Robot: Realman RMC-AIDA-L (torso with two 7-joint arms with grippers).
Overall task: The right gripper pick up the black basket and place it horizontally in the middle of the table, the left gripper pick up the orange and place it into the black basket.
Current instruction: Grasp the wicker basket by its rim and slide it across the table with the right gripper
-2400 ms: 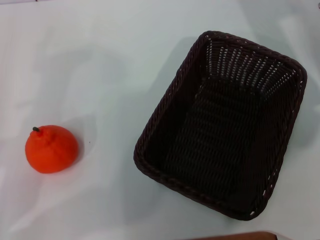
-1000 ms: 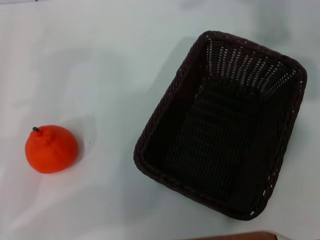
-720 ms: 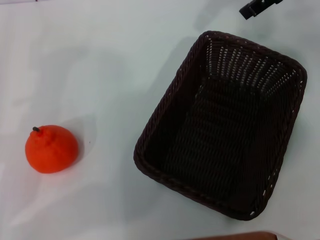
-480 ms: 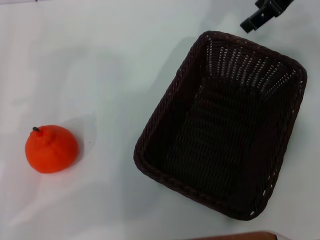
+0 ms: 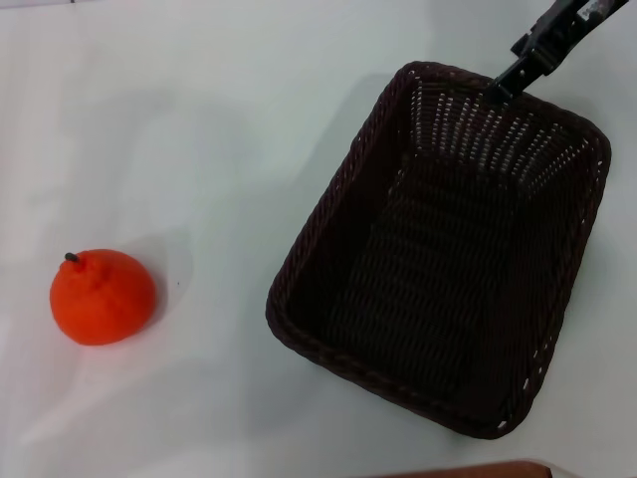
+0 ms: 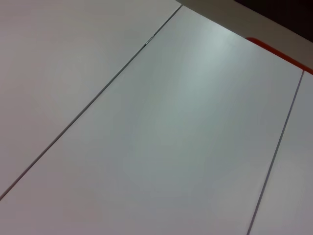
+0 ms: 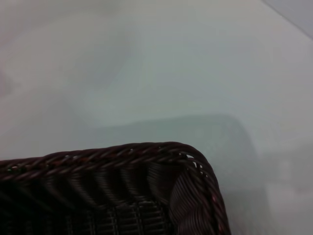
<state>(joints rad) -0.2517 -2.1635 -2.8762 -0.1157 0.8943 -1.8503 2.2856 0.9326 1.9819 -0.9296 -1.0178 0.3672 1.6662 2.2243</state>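
Note:
The black basket lies on the white table at the right, turned at a slant, open side up and empty. The orange sits upright at the left, well apart from the basket, stem nub up. My right gripper reaches in from the top right corner, its tip over the basket's far rim. The right wrist view shows one corner of the basket's braided rim close by, with bare table beyond. My left gripper is out of view.
A brown strip shows at the bottom edge of the head view. The left wrist view shows only white panels with thin seams and a red-orange edge far off.
My right gripper has come into view from the top right and moved down toward the basket's far rim. The basket and the orange have not moved.

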